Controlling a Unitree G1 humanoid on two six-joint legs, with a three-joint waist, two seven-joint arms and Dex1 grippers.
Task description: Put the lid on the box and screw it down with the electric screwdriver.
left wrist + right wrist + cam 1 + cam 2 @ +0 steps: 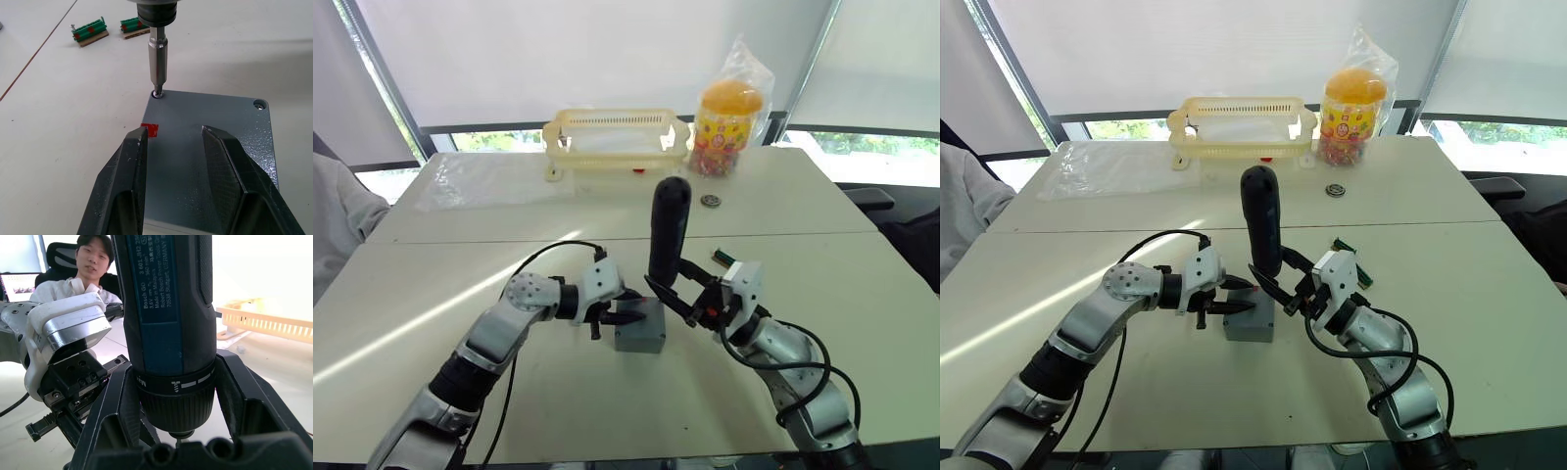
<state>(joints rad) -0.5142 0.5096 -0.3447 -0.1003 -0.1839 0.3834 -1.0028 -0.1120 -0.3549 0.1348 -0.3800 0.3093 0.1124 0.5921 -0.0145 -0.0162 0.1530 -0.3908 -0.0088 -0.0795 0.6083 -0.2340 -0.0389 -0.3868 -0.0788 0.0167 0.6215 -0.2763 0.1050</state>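
The grey lid (215, 117) lies flat on the grey box (639, 338) near the table's front middle, with a red mark (149, 130) at its edge. The dark electric screwdriver (668, 230) stands upright, its metal bit (157, 54) set into a corner screw hole of the lid. My right gripper (674, 296) is shut on the screwdriver's lower body, just right of the box. From the left, my left gripper (173, 134) reaches over the lid, fingers apart and empty, close above its top. Another corner hole (259, 104) is in plain sight.
A pale yellow basket (617, 132) and a yellow-lidded jar in a plastic bag (726, 117) stand at the table's far edge, with a small round metal part (710, 200) in front of them. Small green circuit boards (90, 36) lie right of the box. A person (95, 259) sits at the table's left.
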